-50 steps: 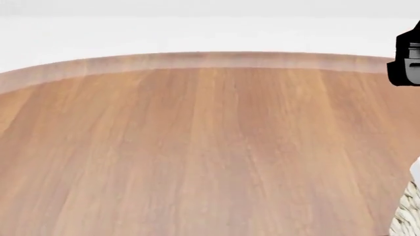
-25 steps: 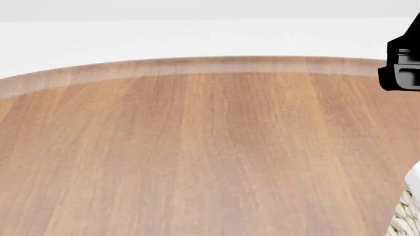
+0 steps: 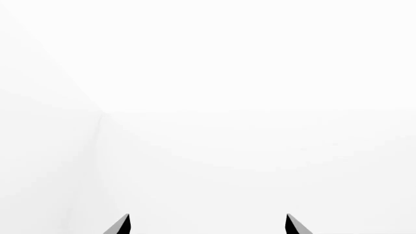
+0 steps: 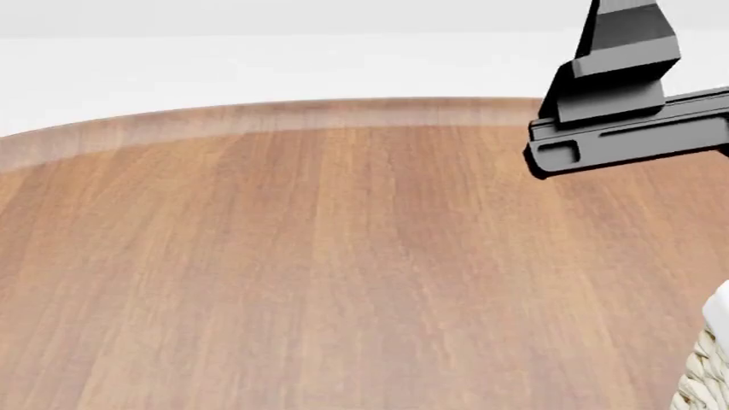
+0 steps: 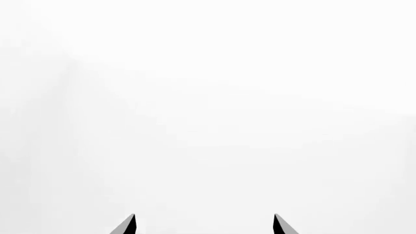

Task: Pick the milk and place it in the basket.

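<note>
The milk is out of view in every frame. Only a corner of the basket (image 4: 708, 363) shows, at the lower right edge of the head view, with woven side and white liner. A dark grey part of my right arm (image 4: 621, 102) hangs above the far right of the wooden table (image 4: 341, 256). In the left wrist view my left gripper (image 3: 208, 225) is open and empty, facing plain white. In the right wrist view my right gripper (image 5: 204, 225) is open and empty, also facing plain white. My left arm does not show in the head view.
The table's rounded far edge (image 4: 341, 111) runs across the head view, with white floor or wall beyond it. No cartons or boxes show on the visible part of the table.
The right arm has swung left and further into the head view, above the table's far right. The head view first tilted slightly, then stayed still.
</note>
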Motion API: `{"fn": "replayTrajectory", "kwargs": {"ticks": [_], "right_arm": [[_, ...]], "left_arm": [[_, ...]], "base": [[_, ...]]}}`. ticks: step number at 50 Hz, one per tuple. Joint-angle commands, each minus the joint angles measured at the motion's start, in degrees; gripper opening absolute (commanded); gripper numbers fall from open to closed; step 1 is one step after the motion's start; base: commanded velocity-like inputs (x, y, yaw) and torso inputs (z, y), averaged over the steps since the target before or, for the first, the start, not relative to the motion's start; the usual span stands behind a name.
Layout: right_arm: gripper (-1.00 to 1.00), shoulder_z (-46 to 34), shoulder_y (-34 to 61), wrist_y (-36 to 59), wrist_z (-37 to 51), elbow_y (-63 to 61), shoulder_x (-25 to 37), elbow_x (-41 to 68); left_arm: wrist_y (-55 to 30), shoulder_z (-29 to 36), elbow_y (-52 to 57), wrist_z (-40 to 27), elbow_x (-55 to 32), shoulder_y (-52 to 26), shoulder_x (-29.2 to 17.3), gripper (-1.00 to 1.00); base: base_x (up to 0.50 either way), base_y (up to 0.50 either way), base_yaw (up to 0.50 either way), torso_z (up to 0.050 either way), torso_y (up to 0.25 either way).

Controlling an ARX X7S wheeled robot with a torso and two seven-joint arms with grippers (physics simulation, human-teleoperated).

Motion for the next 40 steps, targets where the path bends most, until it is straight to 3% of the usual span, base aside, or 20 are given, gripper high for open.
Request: {"fn": "replayTrajectory", "kwargs": {"ticks": [1, 20, 27, 40], "right_arm": [[1.0, -3.8, 1.7, 0.6, -5.9, 3.5, -0.1, 1.6], [1.0, -6.7, -2.1, 0.1, -15.1, 6.9, 1.1, 7.0], [1.0, -10.2, -5.2, -3.5, -19.7, 6.3, 2.7, 2.4], [1.0, -13.2, -10.9, -3.2, -26.9, 6.0, 5.4, 5.8]], "left_arm": [[0.2, -1.1, 0.0, 0.9, 0.6, 0.0, 0.5, 1.0], [0.4, -0.6, -0.6, 0.4, 0.5, -0.5, -0.5, 1.0], [0.4, 0.0, -0.7, 0.2, 0.5, -1.0, -0.7, 1.0], [0.6, 0.5, -0.6, -0.2, 0.4, -1.0, -1.0, 1.0]], "base": [[0.0, 0.0, 0.0, 0.0, 0.0], [0.0, 0.0, 0.0, 0.0, 0.0], [0.0, 0.0, 0.0, 0.0, 0.0], [0.0, 0.0, 0.0, 0.0, 0.0]]}}
